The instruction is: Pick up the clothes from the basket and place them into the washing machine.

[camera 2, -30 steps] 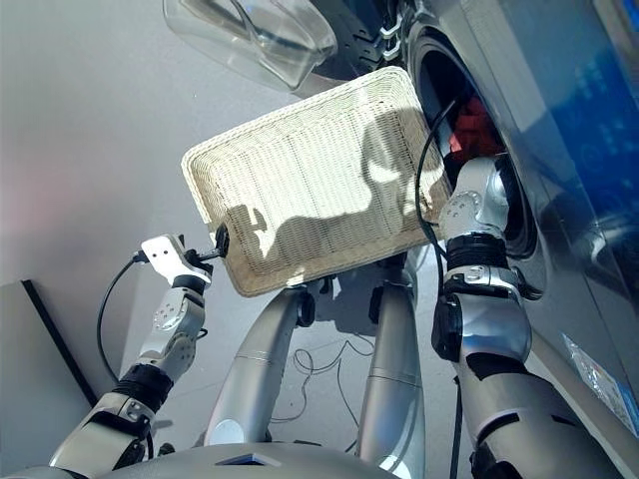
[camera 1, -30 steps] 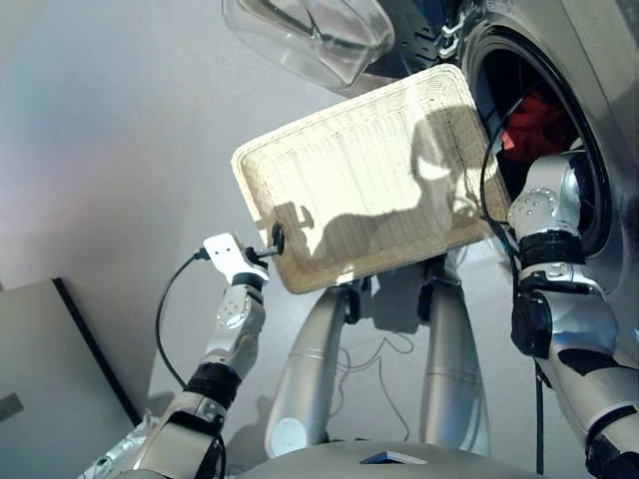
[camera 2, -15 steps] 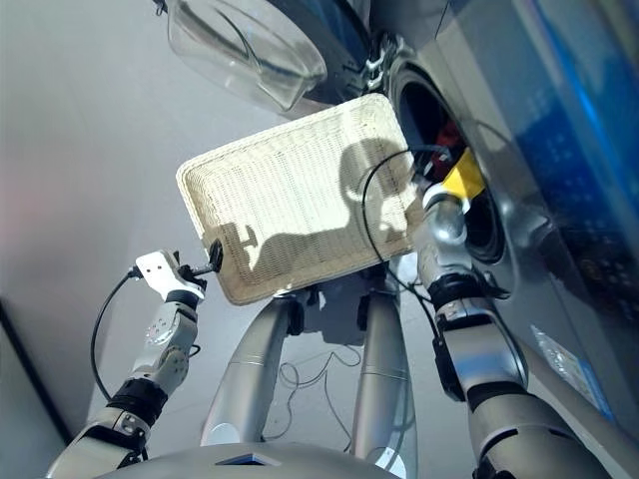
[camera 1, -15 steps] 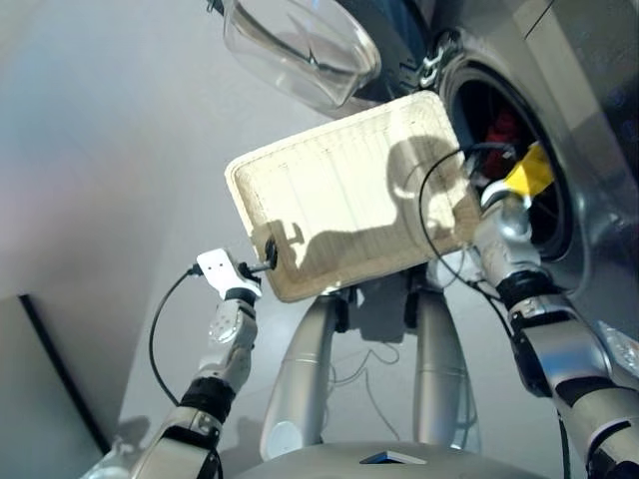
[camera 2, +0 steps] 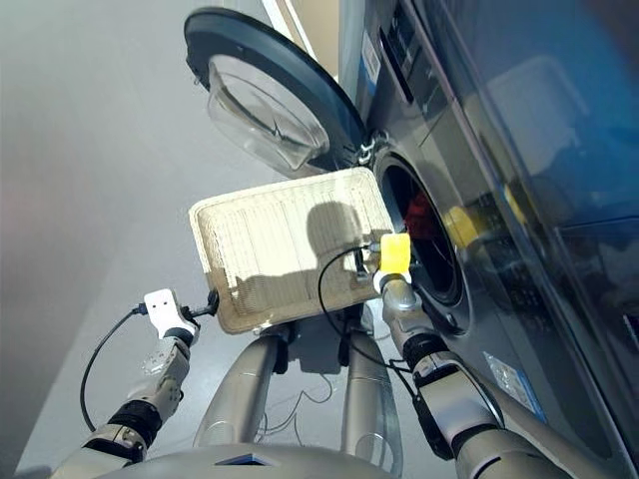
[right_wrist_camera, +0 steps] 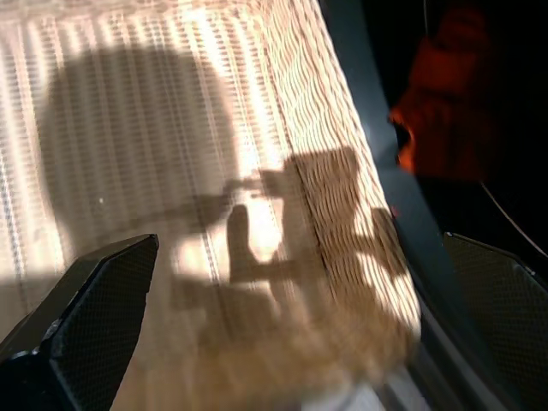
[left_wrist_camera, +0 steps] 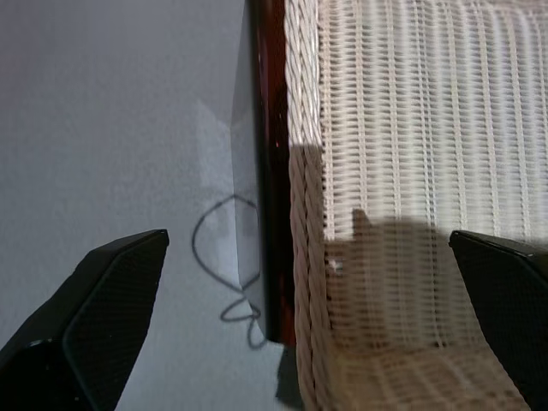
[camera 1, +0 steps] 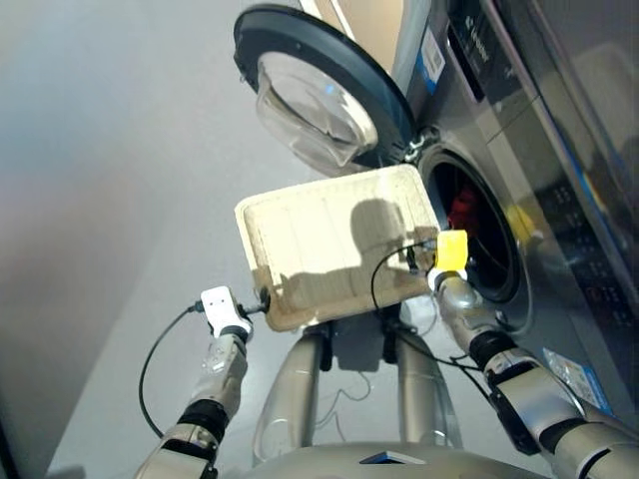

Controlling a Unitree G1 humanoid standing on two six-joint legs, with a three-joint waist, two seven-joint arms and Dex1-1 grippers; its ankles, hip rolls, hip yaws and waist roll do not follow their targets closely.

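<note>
The cream woven basket [camera 1: 319,235] stands with nothing in it in front of the dark grey washing machine [camera 1: 544,150]. The machine's porthole door [camera 1: 319,95] is swung open above the basket. A red-orange garment [camera 1: 462,210] lies inside the drum hole [camera 1: 486,249]; it also shows in the right wrist view [right_wrist_camera: 441,107]. No navy or black garment shows. My left gripper [camera 1: 262,298] is open, its fingers either side of the basket's near left rim [left_wrist_camera: 304,214]. My right gripper [camera 1: 412,257] is open at the basket's rim beside the drum hole.
Grey floor [camera 1: 110,200] spreads to the left of the basket. A black cable [camera 1: 160,344] loops from my left wrist. The machine's control panel [camera 1: 479,60] is above the drum hole, and a label [camera 1: 564,364] sits low on its front.
My right arm has drawn back out of the drum hole to the basket's right rim. The camera has pulled back and tilted up. My left gripper stays at the basket's corner.
</note>
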